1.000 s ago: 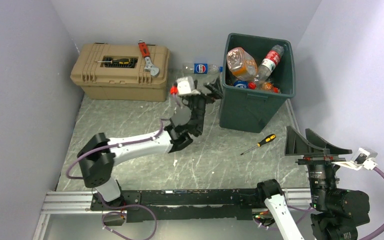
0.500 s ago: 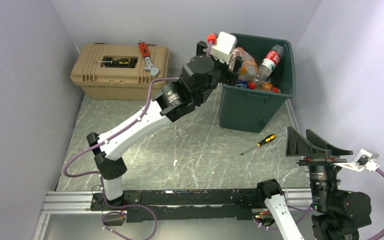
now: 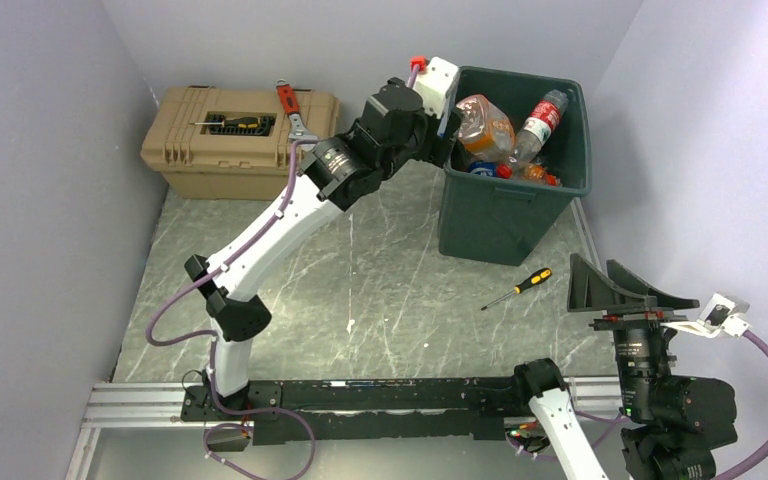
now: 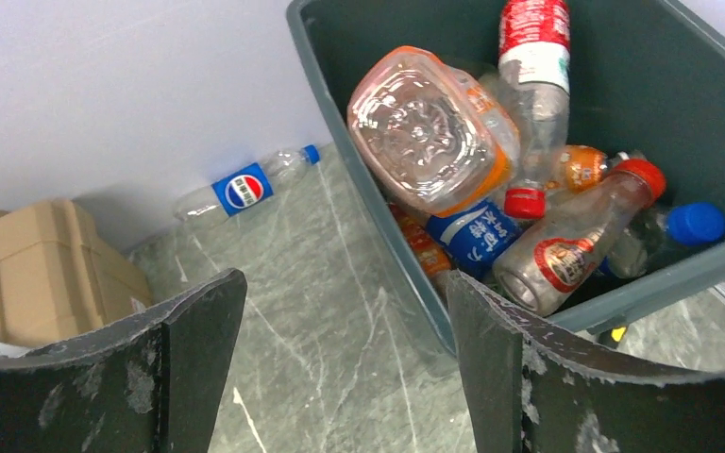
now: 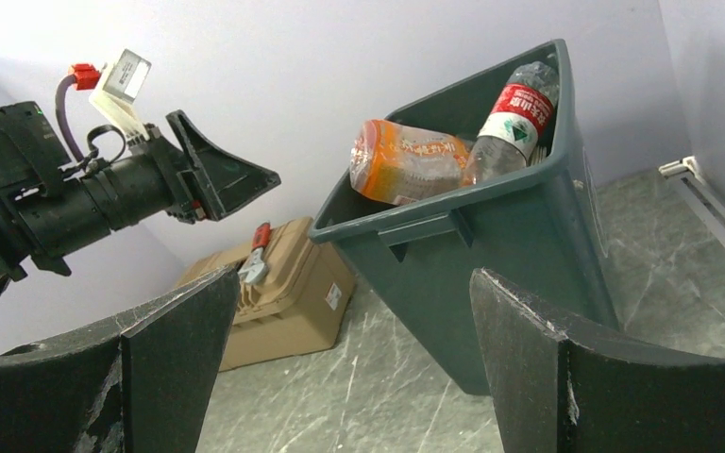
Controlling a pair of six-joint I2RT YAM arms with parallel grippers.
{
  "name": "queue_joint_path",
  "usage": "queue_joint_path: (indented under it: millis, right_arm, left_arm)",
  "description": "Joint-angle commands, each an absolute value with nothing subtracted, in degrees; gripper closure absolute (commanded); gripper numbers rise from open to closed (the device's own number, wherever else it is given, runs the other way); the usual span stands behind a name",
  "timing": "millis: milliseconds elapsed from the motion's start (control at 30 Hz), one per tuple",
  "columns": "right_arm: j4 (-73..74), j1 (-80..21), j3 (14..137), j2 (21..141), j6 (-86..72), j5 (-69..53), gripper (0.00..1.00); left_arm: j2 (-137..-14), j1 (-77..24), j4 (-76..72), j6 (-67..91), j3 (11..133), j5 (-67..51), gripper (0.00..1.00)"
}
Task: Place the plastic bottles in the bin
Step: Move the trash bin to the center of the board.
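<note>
Holding my left gripper [image 4: 345,283] wide, empty, by bin [image 3: 505,215] rim; bottles [image 4: 552,250] lying inside; right gripper [image 5: 354,274] gaping too

The lone bottle [image 4: 244,189] on the counter [image 4: 321,311] has a blue label with the round red-white-blue Pepsi emblem. In the bin [image 4: 340,113], a blue label [image 4: 477,231] carries white Chinese characters, and a red-capped bottle [image 4: 566,250] bears a round red-and-white badge — wording illegible. The tall bottle's red label [image 4: 533,24] has white print — too blurred to read.
</note>
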State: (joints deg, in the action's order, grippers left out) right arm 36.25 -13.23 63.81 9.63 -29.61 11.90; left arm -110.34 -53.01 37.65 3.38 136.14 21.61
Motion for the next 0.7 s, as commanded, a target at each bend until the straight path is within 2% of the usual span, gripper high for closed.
queue_joint_path:
  millis: [0,167,333,667]
  right_arm:
    - [35.7,-13.4,63.9,9.7,-30.4,11.7,0.03]
    - [35.9,-13.4,63.6,9.5,-30.4,12.1,0.03]
    - [35.3,-13.4,62.6,9.7,-31.1,11.5,0.03]
    - [35.3,-13.4,62.8,9.7,-31.3,11.6,0.03]
  left_arm:
    - [-112.8,-51.0,41.7,6.7,139.1,15.8,0.17]
    - [-112.4,-49.1,39.6,10.3,136.6,9.0,0.19]
    - [-116.7,-49.1,43.0,10.2,141.9,7.6,0.20]
    - [-123.6,-47.1,44.4,12.0,148.1,3.4,0.34]
